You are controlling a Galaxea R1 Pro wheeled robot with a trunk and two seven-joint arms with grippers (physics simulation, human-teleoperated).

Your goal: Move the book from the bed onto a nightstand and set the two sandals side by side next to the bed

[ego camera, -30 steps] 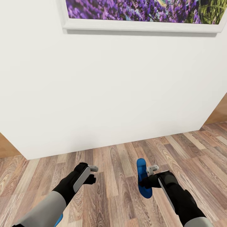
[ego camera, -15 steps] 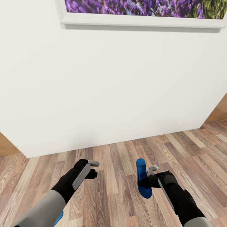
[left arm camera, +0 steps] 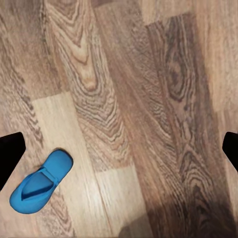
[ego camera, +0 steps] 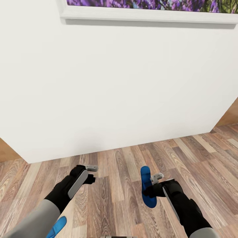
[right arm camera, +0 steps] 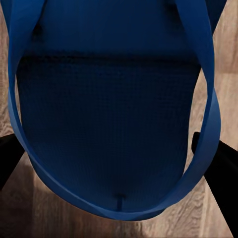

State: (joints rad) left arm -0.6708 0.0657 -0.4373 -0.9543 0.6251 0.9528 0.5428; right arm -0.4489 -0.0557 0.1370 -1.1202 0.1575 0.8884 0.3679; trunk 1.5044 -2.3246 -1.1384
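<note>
Sandal point(ego camera: 146, 191) clamped footbed-up in right gripper point(ego camera: 152, 188) | left gripper point(ego camera: 88, 174) spread wide, empty | second sandal point(left arm camera: 40, 182) flat on plank floor point(ego camera: 112, 185)

Head cam looks forward-down at wall point(ego camera: 119, 86) and plank floor point(ego camera: 112, 185). Left wrist cam faces straight down at that floor point(left arm camera: 148, 99) from higher up. Right wrist cam sits very close against a sandal point(right arm camera: 114, 109); floor shared by all.

No legible text, labels, brands or numbers on any surface in the three views.
</note>
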